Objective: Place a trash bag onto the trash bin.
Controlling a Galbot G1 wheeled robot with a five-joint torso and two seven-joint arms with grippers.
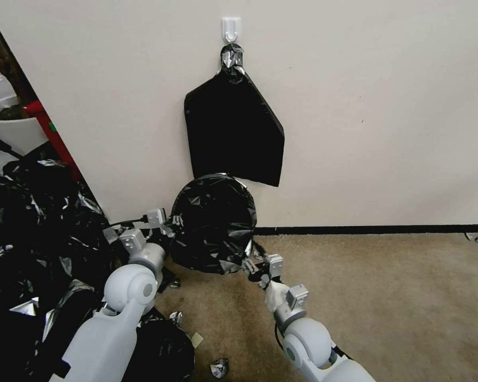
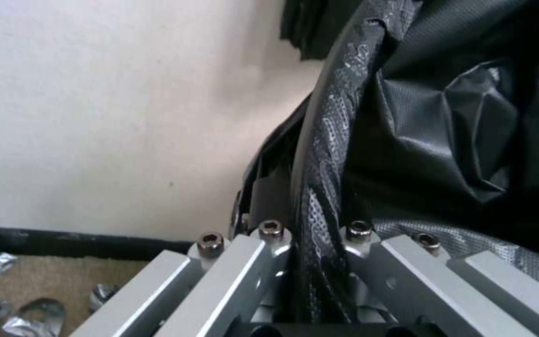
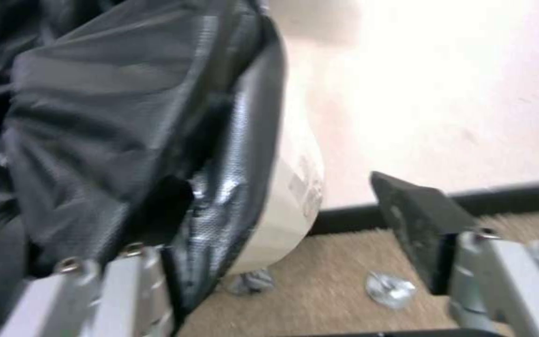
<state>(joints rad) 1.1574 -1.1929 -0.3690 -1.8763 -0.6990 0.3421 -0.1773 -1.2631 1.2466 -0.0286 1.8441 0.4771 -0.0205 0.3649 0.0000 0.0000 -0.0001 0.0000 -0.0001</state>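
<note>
The trash bag point(image 1: 212, 223) is stretched over the round trash bin, which stands on the carpet against the wall, and covers it from the head view. The bin's cream wall point(image 3: 291, 201) shows below the bag's edge point(image 3: 232, 140). My left gripper point(image 1: 167, 227) is at the bin's left side. In the left wrist view it point(image 2: 316, 234) is shut on the bag's rim fold point(image 2: 325, 154). At the bin's front right is my right gripper point(image 1: 252, 263). Seen from its own wrist, it point(image 3: 282, 234) is open, with its black pad point(image 3: 416, 229) outside the bin wall and the other finger against the bag.
A flat black sheaf of bags point(image 1: 233, 132) hangs from a white wall hook point(image 1: 231, 27) just above the bin. A large heap of black bags point(image 1: 32, 239) fills the left. A white plant pot point(image 1: 10, 124) stands at the far left. Scraps point(image 1: 219, 367) litter the carpet, with open floor to the right.
</note>
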